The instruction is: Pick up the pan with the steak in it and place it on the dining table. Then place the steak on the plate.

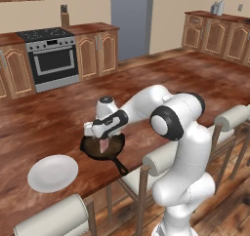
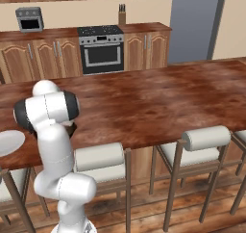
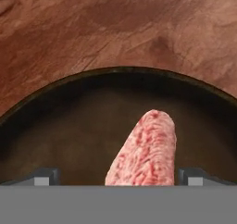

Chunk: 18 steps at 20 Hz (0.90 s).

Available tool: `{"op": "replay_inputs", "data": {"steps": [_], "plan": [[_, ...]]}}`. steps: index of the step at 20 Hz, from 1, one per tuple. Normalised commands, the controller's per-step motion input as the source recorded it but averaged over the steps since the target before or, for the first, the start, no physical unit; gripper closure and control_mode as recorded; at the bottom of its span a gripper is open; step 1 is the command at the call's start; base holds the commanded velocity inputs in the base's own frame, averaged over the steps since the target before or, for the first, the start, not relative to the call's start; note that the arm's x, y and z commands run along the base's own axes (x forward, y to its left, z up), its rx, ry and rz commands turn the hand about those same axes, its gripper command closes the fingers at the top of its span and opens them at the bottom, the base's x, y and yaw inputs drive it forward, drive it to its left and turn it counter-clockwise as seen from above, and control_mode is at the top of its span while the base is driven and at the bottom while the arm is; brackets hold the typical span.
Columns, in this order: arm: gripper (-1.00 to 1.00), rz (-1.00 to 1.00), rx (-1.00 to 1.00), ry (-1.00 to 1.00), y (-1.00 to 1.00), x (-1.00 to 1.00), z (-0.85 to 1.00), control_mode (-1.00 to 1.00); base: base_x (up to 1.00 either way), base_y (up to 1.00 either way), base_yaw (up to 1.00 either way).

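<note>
Steak (image 3: 146, 151) lies in pan (image 3: 69, 140) on dining table (image 1: 49, 118), between tips of wide-spread pincer (image 3: 118, 176).

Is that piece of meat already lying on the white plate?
No, the steak sits in the pan on the dining table, while the plate beside it is bare.
</note>
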Motion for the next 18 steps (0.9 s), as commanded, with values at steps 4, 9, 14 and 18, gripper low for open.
{"op": "replay_inputs", "data": {"steps": [4, 9, 14, 18], "plan": [[-1.00, -0.01, 0.00, 0.01, 0.12, 0.04, -0.13, -1.00, 0.00, 0.00, 0.00], [-1.00, 0.01, 0.00, 0.00, -0.04, 0.01, -0.04, -1.00, 0.00, 0.00, 0.00], [-1.00, 0.01, -0.03, 0.00, -0.08, 0.00, -0.20, -1.00, 0.00, 0.00, 0.00], [-1.00, 0.01, -0.04, 0.01, -0.09, 0.00, -0.29, -1.00, 0.00, 0.00, 0.00]]}}
